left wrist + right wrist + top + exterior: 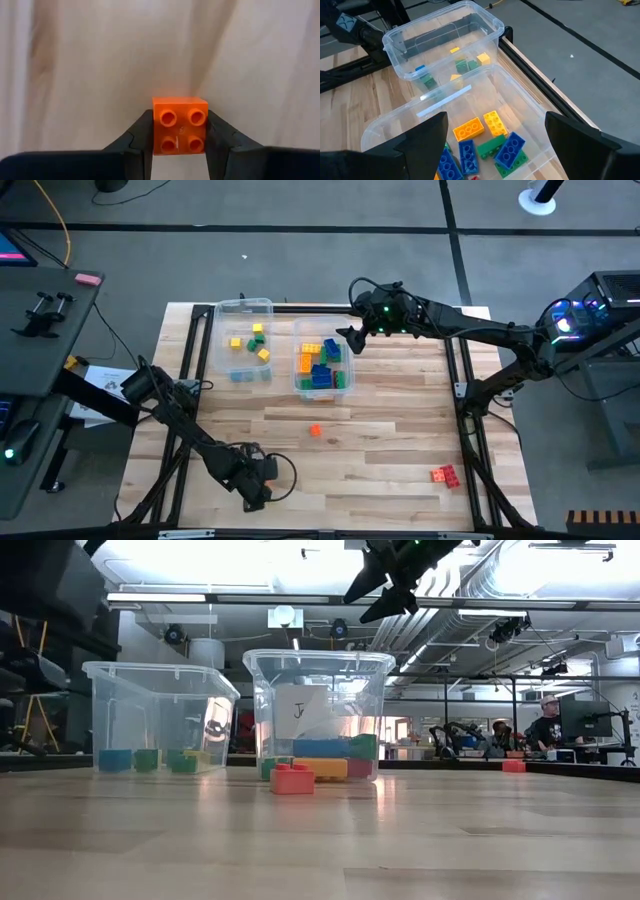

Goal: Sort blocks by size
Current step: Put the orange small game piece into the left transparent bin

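Observation:
A small orange block [180, 131], four studs up, stands on the wooden table between the fingers of my left gripper [180, 120], which is shut on it near the table's front edge [262, 485]. A second orange block [315, 430] lies alone mid-table, also seen in the low view [292, 778]. A red block [445, 475] lies at the front right. My right gripper [352, 340] hangs open above the right bin [502, 145], touching nothing. My left gripper pinches the orange block by two opposite side walls [156, 135] between its two fingers [142, 131]. The fingers come from above, pointing almost straight down. The block sits level, studs up; it looks to be resting on the table.
Two clear bins stand at the back. The left bin [243, 308] holds a few short yellow, green and blue blocks. The right bin [345, 385] holds longer blue, green, yellow and orange ones. Black frame rails [195, 360] run along the table's sides.

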Controlling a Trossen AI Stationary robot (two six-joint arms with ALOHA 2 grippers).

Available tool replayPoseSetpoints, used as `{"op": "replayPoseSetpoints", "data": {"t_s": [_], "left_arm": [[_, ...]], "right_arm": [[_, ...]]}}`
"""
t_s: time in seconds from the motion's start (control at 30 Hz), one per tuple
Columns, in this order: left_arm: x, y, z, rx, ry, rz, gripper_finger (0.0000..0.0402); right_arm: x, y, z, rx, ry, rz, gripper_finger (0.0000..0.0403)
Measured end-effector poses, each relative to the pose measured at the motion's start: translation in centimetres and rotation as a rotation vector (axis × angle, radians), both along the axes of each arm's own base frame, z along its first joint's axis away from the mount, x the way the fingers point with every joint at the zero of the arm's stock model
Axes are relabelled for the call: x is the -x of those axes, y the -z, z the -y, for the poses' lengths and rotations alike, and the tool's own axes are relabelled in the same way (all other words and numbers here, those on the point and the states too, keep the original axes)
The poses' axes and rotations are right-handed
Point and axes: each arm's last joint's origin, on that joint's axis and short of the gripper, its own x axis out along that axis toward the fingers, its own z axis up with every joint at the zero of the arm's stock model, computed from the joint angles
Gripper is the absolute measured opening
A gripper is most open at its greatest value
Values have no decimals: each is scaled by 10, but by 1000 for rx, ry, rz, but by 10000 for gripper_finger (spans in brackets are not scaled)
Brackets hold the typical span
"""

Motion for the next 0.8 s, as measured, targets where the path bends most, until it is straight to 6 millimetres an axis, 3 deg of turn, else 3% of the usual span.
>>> {"op": "replayPoseSetpoints", "data": {"t_s": [0.17,0.33,0.47,0.57,0.7,0.8], "left_arm": [[14,-28,-30,-147,-43,-66,93],[18,-80,-88,-403,-116,87,93],[14,-124,-154,-571,-257,275,93],[17,-147,-209,-671,-369,306,93],[31,-158,-284,-714,-481,201,93],[44,-157,-328,-616,-543,161,93]], "right_arm": [[10,-17,-4,13,-4,49,330],[32,-43,-13,10,8,154,330],[46,-57,-22,-5,7,218,330],[48,-59,-29,-35,2,235,330],[46,-57,-39,-73,-20,220,330],[45,-56,-48,-82,-26,210,330]]}}
